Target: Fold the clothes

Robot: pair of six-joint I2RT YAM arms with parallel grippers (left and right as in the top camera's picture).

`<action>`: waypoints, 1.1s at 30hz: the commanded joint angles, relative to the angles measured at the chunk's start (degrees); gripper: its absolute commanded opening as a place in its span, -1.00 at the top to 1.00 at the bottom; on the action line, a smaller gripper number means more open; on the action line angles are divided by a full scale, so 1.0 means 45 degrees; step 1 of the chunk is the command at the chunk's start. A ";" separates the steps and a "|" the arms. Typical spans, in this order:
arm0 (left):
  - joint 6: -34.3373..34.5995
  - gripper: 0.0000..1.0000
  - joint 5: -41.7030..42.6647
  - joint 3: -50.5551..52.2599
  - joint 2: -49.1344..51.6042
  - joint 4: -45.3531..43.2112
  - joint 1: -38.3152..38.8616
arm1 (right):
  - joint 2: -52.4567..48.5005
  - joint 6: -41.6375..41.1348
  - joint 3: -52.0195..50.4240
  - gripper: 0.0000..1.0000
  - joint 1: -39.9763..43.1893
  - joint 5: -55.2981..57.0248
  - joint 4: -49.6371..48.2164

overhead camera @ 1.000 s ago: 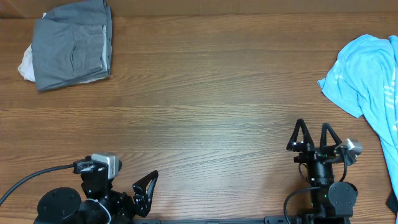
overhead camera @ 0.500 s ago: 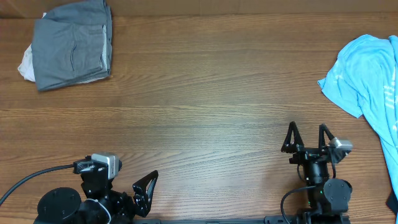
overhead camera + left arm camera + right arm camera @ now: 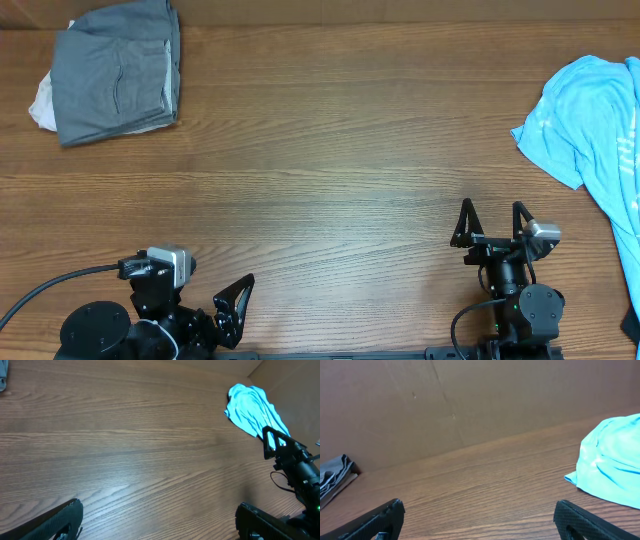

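Observation:
The mid-grey shorts lie folded at the table's far left corner, with a pale beige piece sticking out under their left edge. They also show in the right wrist view. The light-blue T-shirt lies crumpled at the right edge, and shows in the left wrist view and the right wrist view. My left gripper is open and empty at the near left edge; its fingers frame bare wood. My right gripper is open and empty at the near right, left of the T-shirt; its fingers frame bare wood.
A brown cardboard wall runs along the table's far edge. A wide stretch of bare wooden table lies between the shorts and the T-shirt. The right arm shows in the left wrist view.
My right gripper has shifted slightly left and back toward the near edge, still open. The left arm and the clothes have not moved.

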State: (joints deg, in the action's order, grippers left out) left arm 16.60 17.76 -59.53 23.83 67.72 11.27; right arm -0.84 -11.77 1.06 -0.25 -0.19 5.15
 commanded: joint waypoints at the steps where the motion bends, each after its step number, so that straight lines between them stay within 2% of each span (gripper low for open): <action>1: 0.0170 -1.00 -0.0078 -0.0015 -0.0058 -0.0005 0.0063 | 0.0151 0.0393 -0.0136 -1.00 0.0131 -0.0126 -0.0073; 21: 0.0175 -0.99 -0.0078 -0.0015 -0.0058 -0.0005 0.0063 | 0.0151 0.0393 -0.0136 -1.00 0.0146 -0.0126 -0.0073; 27: -0.0665 -0.99 -0.0733 0.0180 -0.0087 0.0267 -0.0160 | 0.0151 0.0393 -0.0136 -1.00 0.0146 -0.0126 -0.0073; 29: -0.0894 -0.99 -0.0690 0.0695 -0.0165 -0.0253 -0.0554 | 0.0151 0.0393 -0.0136 -1.00 0.0146 -0.0126 -0.0073; 33: -0.1132 -1.00 -0.0083 0.2909 -0.0991 -0.3016 -0.1316 | 0.0151 0.0393 -0.0136 -1.00 0.0146 -0.0126 -0.0073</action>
State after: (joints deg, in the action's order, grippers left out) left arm 14.06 16.05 -53.21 22.44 59.46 7.40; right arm -0.84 -11.66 1.06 0.01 -0.21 5.13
